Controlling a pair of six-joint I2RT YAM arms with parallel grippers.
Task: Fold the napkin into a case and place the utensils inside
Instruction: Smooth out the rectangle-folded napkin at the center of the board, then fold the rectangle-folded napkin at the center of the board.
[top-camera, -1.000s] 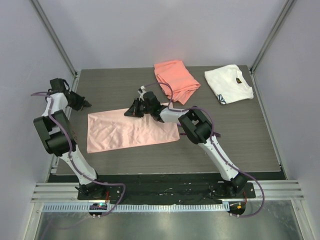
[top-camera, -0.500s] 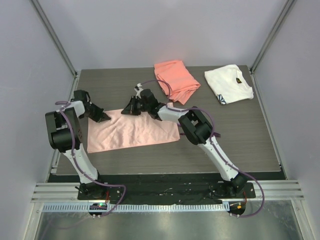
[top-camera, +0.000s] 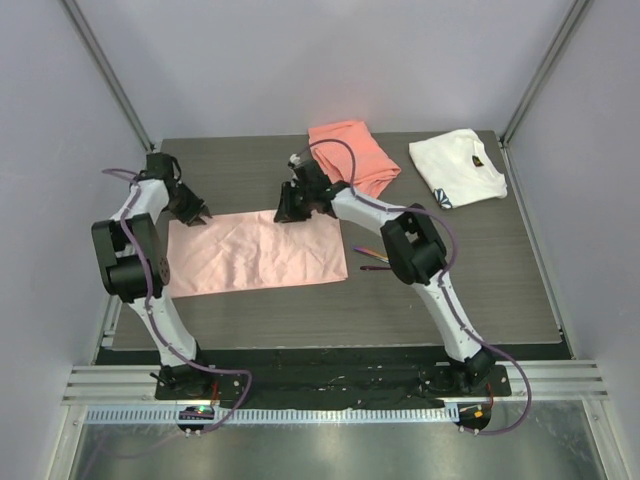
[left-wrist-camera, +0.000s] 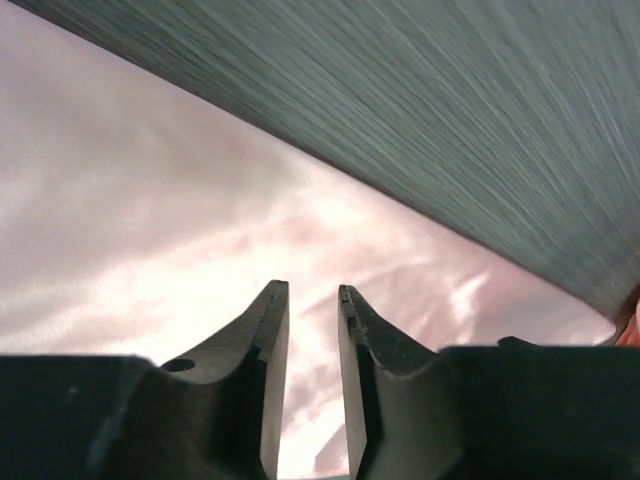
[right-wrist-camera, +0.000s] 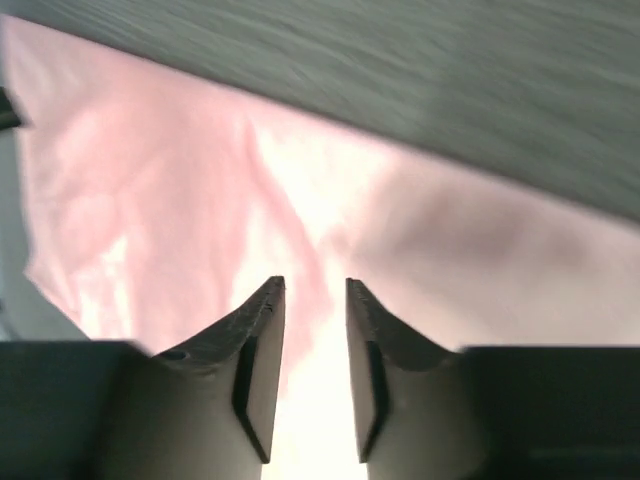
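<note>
Fingers on both arms stand slightly parted and empty: left fingers (top-camera: 199, 215) over the far left corner of the napkin (top-camera: 255, 252), right fingers (top-camera: 285, 215) over its far edge, right of the middle. It lies flat on the bench (top-camera: 480, 270), with the utensils (top-camera: 371, 260) just right of it. A shallow pinch could let the glossy cloth slip or bunch, skewing the fold.
</note>
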